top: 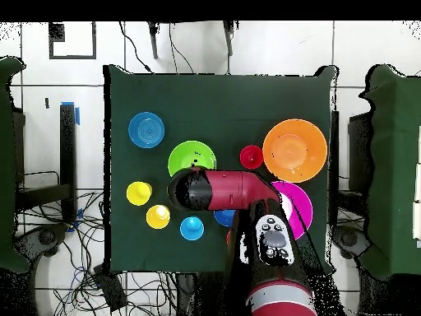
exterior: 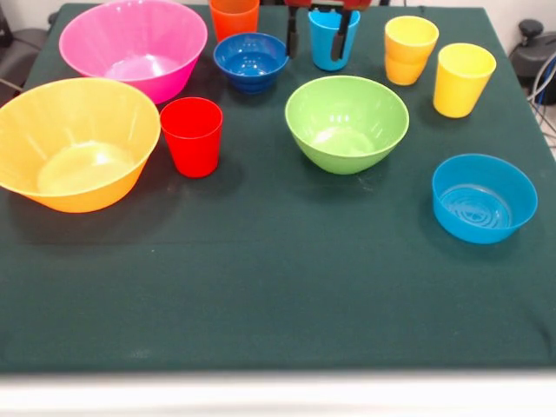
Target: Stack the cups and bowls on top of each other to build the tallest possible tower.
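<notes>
All cups and bowls stand apart on the green cloth; no tower stands. My gripper (exterior: pixel 317 33) is over the middle of the table, open. One black finger (exterior: pixel 293 33) is outside the light blue cup (exterior: pixel 334 39), the other is in the air in front of it. The orange cup (exterior: pixel 234 16) and dark blue bowl (exterior: pixel 251 61) are to its left, two yellow cups (exterior: pixel 410 48) (exterior: pixel 463 78) to its right. The green bowl (exterior: pixel 347 122) and red cup (exterior: pixel 192 135) are mid-table. The pink bowl (exterior: pixel 133 48), yellow-orange bowl (exterior: pixel 74 143) and light blue bowl (exterior: pixel 483 196) are also there.
In the overhead view the red arm (top: pixel 234 191) covers the gripper, the orange cup and part of the dark blue bowl (top: pixel 223 218). The light blue cup (top: pixel 191 228) shows near the table's (top: pixel 222 99) robot-side edge. Cables lie on the floor around the table.
</notes>
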You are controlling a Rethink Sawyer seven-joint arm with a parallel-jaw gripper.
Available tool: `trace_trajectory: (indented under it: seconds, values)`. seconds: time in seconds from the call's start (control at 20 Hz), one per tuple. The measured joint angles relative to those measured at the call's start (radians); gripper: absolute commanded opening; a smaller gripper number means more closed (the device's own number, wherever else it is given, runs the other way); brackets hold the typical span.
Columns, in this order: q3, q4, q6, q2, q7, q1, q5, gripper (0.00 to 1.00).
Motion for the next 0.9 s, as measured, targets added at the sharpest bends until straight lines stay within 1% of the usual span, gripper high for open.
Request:
trace_trajectory:
  seconds: [0.9]
  values:
    - [-0.001, -0.081, 0.0, 0.122, 0.0, 0.0, 0.0, 1.0]
